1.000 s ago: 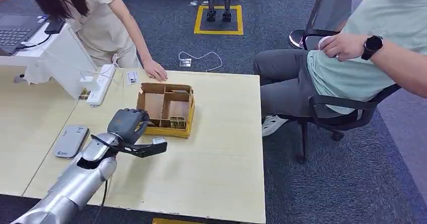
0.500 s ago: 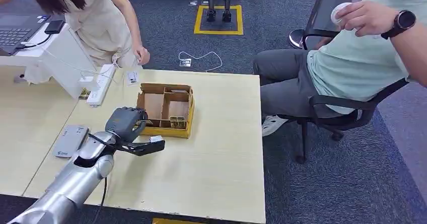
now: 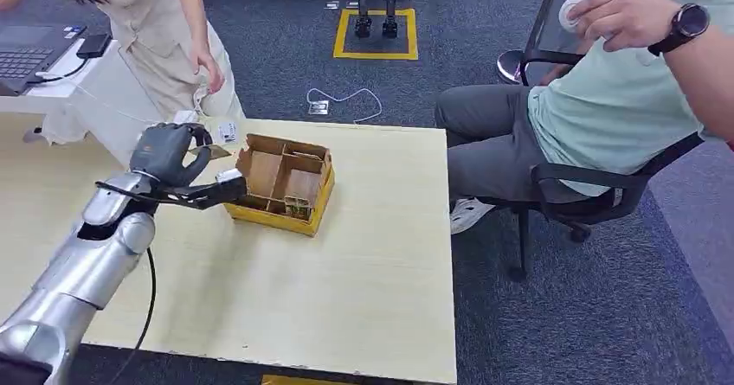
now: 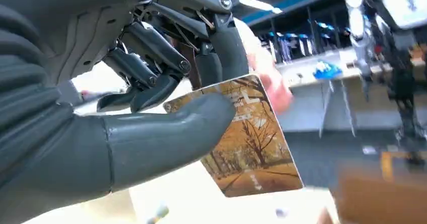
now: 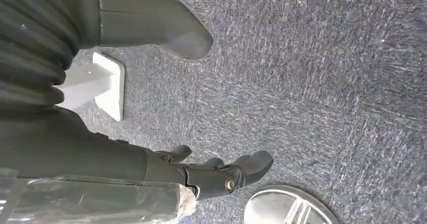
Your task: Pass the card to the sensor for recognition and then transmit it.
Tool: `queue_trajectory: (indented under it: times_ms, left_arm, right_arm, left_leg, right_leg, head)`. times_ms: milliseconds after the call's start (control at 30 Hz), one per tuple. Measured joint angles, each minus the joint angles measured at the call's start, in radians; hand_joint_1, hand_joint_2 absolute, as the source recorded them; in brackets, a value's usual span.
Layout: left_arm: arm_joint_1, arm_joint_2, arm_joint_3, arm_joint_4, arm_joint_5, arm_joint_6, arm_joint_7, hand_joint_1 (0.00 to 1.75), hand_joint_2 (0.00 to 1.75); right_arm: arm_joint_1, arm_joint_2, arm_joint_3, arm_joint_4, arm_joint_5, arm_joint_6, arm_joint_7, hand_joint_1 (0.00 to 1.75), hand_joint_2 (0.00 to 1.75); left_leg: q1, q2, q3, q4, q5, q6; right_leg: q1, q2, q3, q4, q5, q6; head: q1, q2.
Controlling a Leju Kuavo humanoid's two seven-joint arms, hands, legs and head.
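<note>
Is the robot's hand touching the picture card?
Touching. The left wrist view shows the left hand pinching the card between its thumb and fingers.

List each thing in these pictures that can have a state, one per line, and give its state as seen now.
left hand: raised above the table, pinching the card
card: held between thumb and fingers, autumn-tree picture showing
right hand: hanging over carpet, fingers apart, holding nothing
cardboard divider box: open-topped, resting on the table
laptop: lid open

Apart from a large white letter L on the card, no text, label or number is legible on anything here.
</note>
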Motion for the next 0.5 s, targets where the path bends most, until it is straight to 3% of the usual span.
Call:
queue_trajectory:
  times_ms: [200, 500]
  left_arm:
    - [-0.134, 0.065, 0.013, 0.000, 0.048, -0.078, -0.008, 1.75, 1.75]
    - [-0.235, 0.057, 0.012, 0.042, 0.042, -0.075, 0.014, 1.75, 1.75]
  right_arm:
    - [0.000, 0.000, 0.000, 0.000, 0.004, 0.001, -0.005, 0.00, 1.75]
    - [-0.002, 0.000, 0.000, 0.000, 0.011, 0.003, -0.005, 0.00, 1.75]
  left_leg:
    - [0.000, 0.000, 0.000, 0.000, 0.000, 0.000]
    - [0.000, 0.000, 0.000, 0.000, 0.001, 0.000]
  right_leg:
    - [0.000, 0.000, 0.000, 0.000, 0.000, 0.000]
    - [0.000, 0.000, 0.000, 0.000, 0.000, 0.000]
  head:
    - [0.000, 0.000]
    - [0.000, 0.000]
